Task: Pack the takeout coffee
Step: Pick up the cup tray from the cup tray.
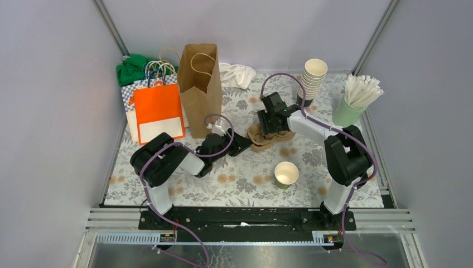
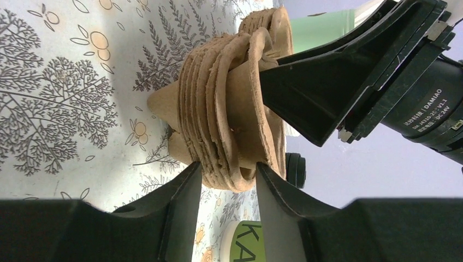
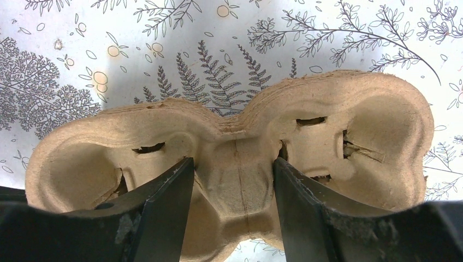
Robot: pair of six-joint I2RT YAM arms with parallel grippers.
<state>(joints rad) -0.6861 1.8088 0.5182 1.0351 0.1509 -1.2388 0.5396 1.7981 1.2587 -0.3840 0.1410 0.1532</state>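
A stack of brown pulp cup carriers (image 1: 261, 137) (image 2: 218, 109) lies mid-table between my two arms. My left gripper (image 1: 244, 140) (image 2: 224, 168) comes in from the left, its fingertips pressed against either side of the stack's near edge. From the back right, my right gripper (image 1: 272, 128) (image 3: 233, 164) is part open astride the centre ridge of the top carrier (image 3: 240, 131). One takeout coffee cup (image 1: 286, 175) stands alone toward the front, green outside, white inside, with no lid on it. Its green side (image 2: 248, 243) shows between my left fingers.
A brown paper bag (image 1: 201, 84) stands open at the back, with an orange bag (image 1: 159, 111) and a checkered bag to its left. A tall stack of cream cups (image 1: 312, 78) and a pale green cup of white sticks (image 1: 351, 106) stand at the back right. A white cloth (image 1: 237, 75) lies behind.
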